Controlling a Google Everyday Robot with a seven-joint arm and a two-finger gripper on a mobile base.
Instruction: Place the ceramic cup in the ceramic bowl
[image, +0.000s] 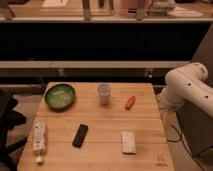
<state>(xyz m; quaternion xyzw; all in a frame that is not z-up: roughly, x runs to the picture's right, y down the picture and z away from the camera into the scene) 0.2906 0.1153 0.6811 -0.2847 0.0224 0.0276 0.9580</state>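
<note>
Tabletop layout, left to right. White bottle (39, 138) lies at the front-left of the wooden table (100, 120). Green ceramic bowl (60, 96) sits rear-left. Black remote (80, 135) lies nearer the front. Ceramic cup (104, 93) stands upright mid-rear, apart from the bowl. White block (129, 142) and orange carrot (130, 102) follow. Robot arm (187, 87) curves beside the right edge; the gripper is out of view, so its opening and load cannot be told.

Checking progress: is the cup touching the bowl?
Apart. Camera view shows bare table between cup and bowl. Gripper out of view; arm at right.
</note>
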